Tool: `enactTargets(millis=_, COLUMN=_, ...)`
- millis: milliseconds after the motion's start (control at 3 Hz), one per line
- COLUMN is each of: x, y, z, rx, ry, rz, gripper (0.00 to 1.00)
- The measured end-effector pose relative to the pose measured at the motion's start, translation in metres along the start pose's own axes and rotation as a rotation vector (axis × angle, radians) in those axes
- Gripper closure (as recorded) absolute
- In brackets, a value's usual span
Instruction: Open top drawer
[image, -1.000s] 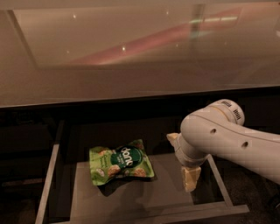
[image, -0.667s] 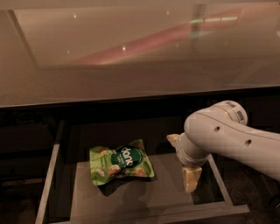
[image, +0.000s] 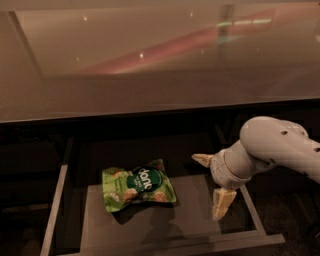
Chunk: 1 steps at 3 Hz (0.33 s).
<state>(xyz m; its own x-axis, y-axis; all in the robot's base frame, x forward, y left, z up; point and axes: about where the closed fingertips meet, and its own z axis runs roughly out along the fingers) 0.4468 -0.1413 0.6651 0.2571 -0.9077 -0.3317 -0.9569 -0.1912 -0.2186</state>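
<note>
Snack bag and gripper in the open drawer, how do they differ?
The snack bag is green and lies flat on the top drawer floor, left of centre. The gripper is cream and hangs from the arm over the right side. Both are inside the drawer's outline.

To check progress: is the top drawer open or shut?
Open: the drawer shows its grey inside with a green bag; gripper over its right side.

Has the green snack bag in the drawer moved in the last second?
No. Left of centre in the top drawer, the green snack bag lies where it was; the gripper hangs at the drawer's right side.
</note>
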Motion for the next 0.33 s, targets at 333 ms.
enactTargets(millis=333, x=-0.0029, y=0.0038, z=-0.0015, rx=-0.013, ry=-0.082, rz=-0.083, gripper=0.0)
